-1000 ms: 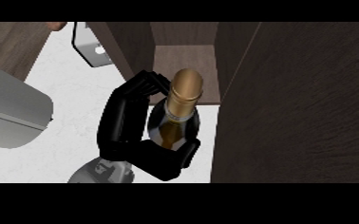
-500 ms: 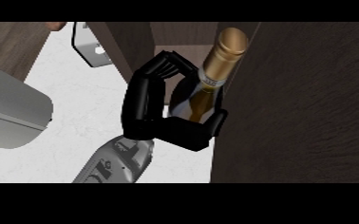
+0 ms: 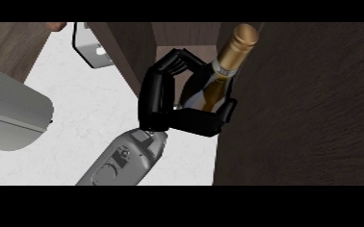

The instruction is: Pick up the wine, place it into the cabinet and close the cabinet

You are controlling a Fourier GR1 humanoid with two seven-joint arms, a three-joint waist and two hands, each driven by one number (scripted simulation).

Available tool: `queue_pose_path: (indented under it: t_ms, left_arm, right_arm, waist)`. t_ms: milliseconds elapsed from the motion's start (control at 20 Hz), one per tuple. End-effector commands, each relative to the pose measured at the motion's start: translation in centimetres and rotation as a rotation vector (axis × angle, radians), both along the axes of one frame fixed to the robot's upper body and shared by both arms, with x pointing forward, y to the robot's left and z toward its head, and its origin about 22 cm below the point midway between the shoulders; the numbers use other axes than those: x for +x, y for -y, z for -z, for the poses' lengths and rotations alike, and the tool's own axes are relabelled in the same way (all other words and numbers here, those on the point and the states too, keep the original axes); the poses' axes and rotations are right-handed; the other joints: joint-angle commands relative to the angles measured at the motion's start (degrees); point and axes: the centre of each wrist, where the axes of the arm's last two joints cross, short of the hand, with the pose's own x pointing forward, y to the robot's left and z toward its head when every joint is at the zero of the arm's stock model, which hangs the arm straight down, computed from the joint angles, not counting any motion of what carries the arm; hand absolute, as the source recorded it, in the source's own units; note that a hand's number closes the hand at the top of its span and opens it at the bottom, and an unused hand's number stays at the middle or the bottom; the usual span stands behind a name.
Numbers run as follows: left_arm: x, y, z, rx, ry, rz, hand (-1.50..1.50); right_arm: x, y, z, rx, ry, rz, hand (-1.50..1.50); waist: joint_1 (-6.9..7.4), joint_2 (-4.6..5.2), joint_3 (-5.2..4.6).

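The wine (image 3: pixel 222 74) is held upright at the cabinet (image 3: pixel 298 115) opening, fingers (image 3: pixel 167 77) of the left hand curled round its body, so it can be set inside.

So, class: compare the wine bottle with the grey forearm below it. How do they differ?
The wine bottle is dark with a gold neck; the forearm is plain grey. The bottle sits gripped in the robot hand, its neck by the cabinet; the forearm lies over the white counter. Both tilt rightwards.
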Motion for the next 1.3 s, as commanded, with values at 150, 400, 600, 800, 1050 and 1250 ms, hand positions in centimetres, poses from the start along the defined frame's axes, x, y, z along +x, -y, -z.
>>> queue_pose_path:
  t_ms: [150, 400, 600, 800, 1050, 1250]
  left_arm:
    - [0.9, 0.4, 2.9, -0.05, -0.018, -0.031, 1.5]
    - [0.8, 0.2, 4.1, -0.042, -0.031, -0.042, 1.5]
    - [1.2, -0.2, 6.5, 0.052, -0.016, -0.085, 1.5]
    - [1.3, 0.8, 6.4, 0.09, -0.012, -0.1, 1.5]
    - [2.2, -1.7, 9.2, 0.102, 0.01, -0.108, 1.5]
    - [4.0, -2.3, 8.5, 0.086, 0.0, -0.135, 1.5]
  right_arm:
    - [-2.4, 0.4, -1.0, 0.037, 0.038, -0.042, -1.5]
    - [-2.3, -0.3, -0.4, 0.046, 0.041, -0.039, -1.5]
    - [-2.3, 0.9, -1.5, 0.03, 0.036, -0.032, -1.5]
    - [-1.1, 0.6, -0.9, 0.037, 0.059, -0.036, -1.5]
    - [-1.1, 0.2, -0.1, 0.043, 0.041, -0.036, -1.5]
    - [-1.6, 0.7, -0.8, 0.047, 0.042, -0.023, -1.5]
  waist:
    - [-0.26, 0.11, -0.03]
    - [0.17, 0.03, -0.01]
    - [0.07, 0.01, 0.0]
    - [0.24, 0.01, 0.0]
    - [0.43, 0.05, 0.0]
    - [0.37, 0.04, -0.02]
